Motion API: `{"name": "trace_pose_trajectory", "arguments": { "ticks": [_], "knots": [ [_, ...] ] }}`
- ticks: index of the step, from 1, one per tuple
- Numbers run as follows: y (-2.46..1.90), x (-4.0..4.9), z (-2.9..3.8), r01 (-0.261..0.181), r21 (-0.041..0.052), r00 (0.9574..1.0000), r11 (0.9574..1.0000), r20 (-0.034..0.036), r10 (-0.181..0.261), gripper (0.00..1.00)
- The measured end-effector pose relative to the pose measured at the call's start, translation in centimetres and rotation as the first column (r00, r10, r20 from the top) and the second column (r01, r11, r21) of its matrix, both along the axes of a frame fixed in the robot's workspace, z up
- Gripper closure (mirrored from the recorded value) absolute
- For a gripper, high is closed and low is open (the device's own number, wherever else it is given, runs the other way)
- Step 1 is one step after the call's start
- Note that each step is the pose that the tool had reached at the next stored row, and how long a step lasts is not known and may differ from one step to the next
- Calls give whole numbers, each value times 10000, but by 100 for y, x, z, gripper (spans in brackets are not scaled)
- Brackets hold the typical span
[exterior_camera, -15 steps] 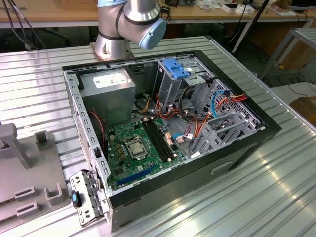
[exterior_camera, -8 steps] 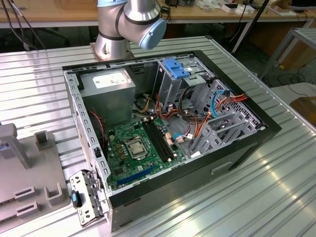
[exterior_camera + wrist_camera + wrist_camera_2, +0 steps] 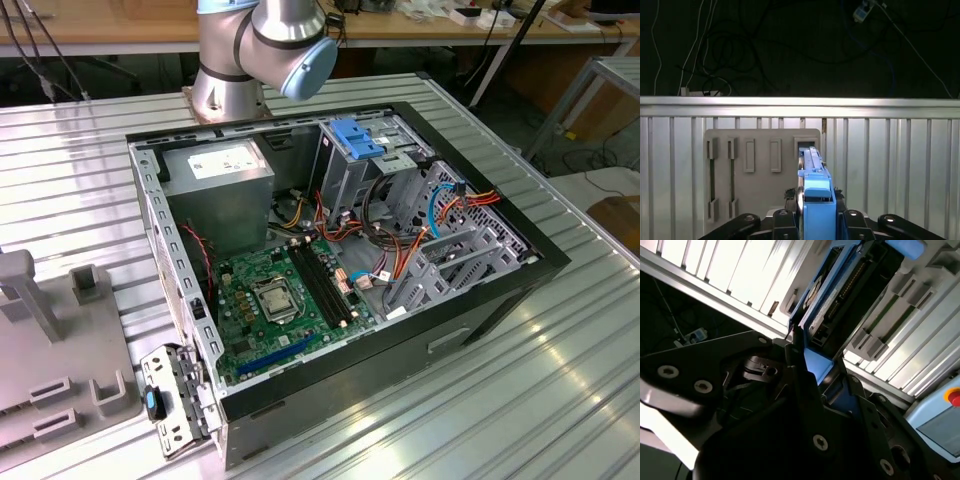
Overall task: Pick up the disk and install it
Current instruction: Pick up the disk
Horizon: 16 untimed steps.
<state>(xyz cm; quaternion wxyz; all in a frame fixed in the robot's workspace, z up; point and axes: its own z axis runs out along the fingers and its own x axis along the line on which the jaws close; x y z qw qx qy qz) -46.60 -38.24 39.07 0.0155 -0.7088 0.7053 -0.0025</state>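
Blue-framed disk (image 3: 815, 200), held edge-on

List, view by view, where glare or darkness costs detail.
Exterior view: even light, glare streaks on the table beside the computer case. Second wrist view: table slats blown white, the gripper nearly black against them. First wrist view: the disk well lit, room beyond the table dark.

In the exterior view the top edge cuts off the arm (image 3: 262, 50), and the grey fixture (image 3: 45, 350) runs off the exterior view's left. In the first wrist view the disk (image 3: 812, 170) shows edge-on, faces unseen; the picture's edge cuts its near end and the gripper (image 3: 817, 220) clamped on it. In the second wrist view dark fingers (image 3: 799, 370) hide part of the disk, and a red-buttoned box (image 3: 940, 415) is cut off.
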Motion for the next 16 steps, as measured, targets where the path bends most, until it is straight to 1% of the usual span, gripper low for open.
{"name": "trace_pose_trajectory", "arguments": {
  "ticks": [2, 4, 5, 6, 8, 10, 16],
  "knots": [
    [0, 0, 123, -1, 0, 10000, 10000, 0, 1, 63],
    [0, 0, 195, -1, 0, 10000, 10000, -1, 1, 63],
    [0, 0, 246, -1, 0, 10000, 10000, -1, 1, 63],
    [0, 0, 321, -1, 0, 10000, 10000, -1, 1, 63],
    [0, 0, 445, -1, -1, 10000, 10000, -3, 1, 63],
    [0, 1, 608, -1, 0, 10000, 10000, -1, 1, 63],
    [0, 1, 882, -1, 0, 10000, 10000, 0, 1, 63]
  ]
}}
